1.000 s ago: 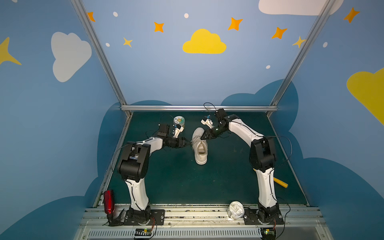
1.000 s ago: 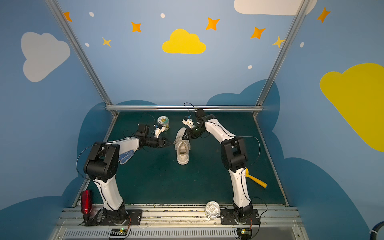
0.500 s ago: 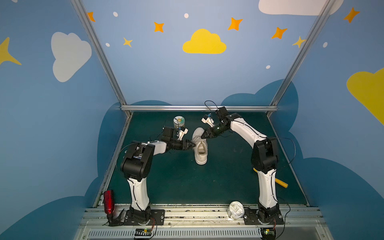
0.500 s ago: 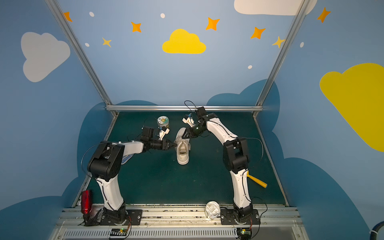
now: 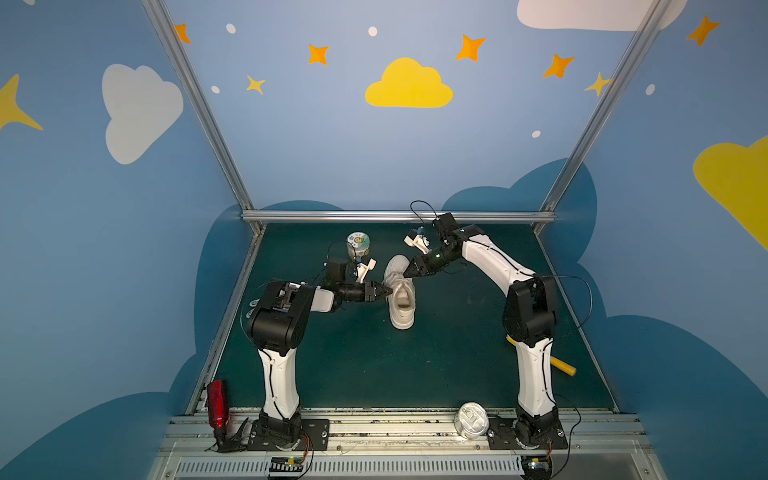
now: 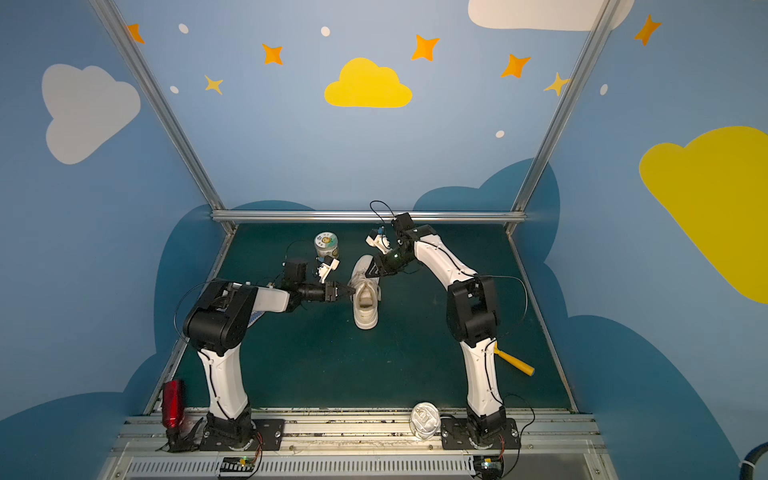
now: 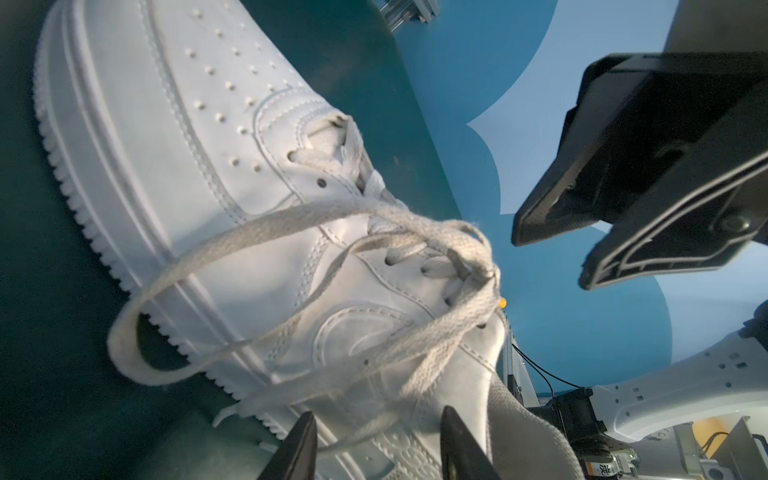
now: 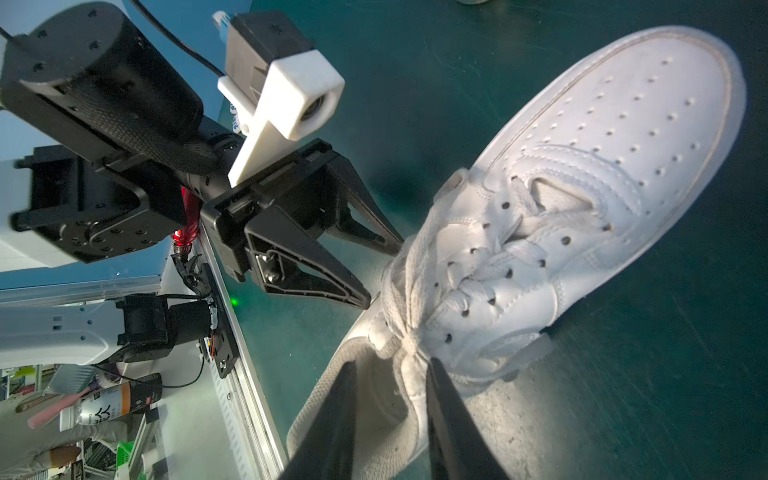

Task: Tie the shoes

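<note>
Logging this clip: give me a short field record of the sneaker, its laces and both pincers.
sneaker: white low-top leather sneaker, upright on the green mat, toe toward the blue back wall
laces: flat white laces, one loop draped down the sneaker's side
left pincer: open, tips beside the laces
right pincer: open, near the lace knot

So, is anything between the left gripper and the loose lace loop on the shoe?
Nothing visible. The left gripper, jaws open, faces the side of the sneaker, with the lace loop draped over the sole just ahead. The right gripper sits beyond the knot, off that path.
</note>
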### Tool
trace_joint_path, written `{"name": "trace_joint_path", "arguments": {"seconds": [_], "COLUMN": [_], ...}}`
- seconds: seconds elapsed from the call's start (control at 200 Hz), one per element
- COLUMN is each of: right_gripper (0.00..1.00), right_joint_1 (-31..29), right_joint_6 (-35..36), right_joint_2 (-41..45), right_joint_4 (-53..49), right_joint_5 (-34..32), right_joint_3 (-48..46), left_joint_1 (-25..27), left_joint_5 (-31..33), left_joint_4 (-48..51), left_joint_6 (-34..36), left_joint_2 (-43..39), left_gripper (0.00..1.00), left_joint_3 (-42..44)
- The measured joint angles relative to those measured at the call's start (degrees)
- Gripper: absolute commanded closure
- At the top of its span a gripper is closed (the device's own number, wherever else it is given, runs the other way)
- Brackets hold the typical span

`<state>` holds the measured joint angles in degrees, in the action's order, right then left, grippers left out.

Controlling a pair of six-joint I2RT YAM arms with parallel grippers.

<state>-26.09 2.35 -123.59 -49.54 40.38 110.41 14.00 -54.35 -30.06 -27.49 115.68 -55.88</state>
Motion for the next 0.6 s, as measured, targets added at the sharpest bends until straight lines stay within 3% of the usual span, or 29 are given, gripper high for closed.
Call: {"name": "trace_joint_path", "arguments": {"seconds": [0.25, 0.596], "right_gripper": [0.71, 0.55], "right_joint_1": [0.0, -1.2], "right_joint_6": [0.04, 5.2], "right_joint_2": [-0.02, -2.1], "right_joint_4": [-0.87, -1.81], "right_joint_5": [0.85, -0.76], "right_joint_3": [2.05, 7.17], "left_joint_1": [-0.04, -0.07], "left_joint_5": [-1.46, -1.51], "left_joint_4": [-6.75, -7.08], "left_joint_6": [-3.3, -2.54], "left_joint_2": [0.76, 0.24], "left_gripper": [0.76, 0.87], "left_joint_3": [2.36, 2.86]}}
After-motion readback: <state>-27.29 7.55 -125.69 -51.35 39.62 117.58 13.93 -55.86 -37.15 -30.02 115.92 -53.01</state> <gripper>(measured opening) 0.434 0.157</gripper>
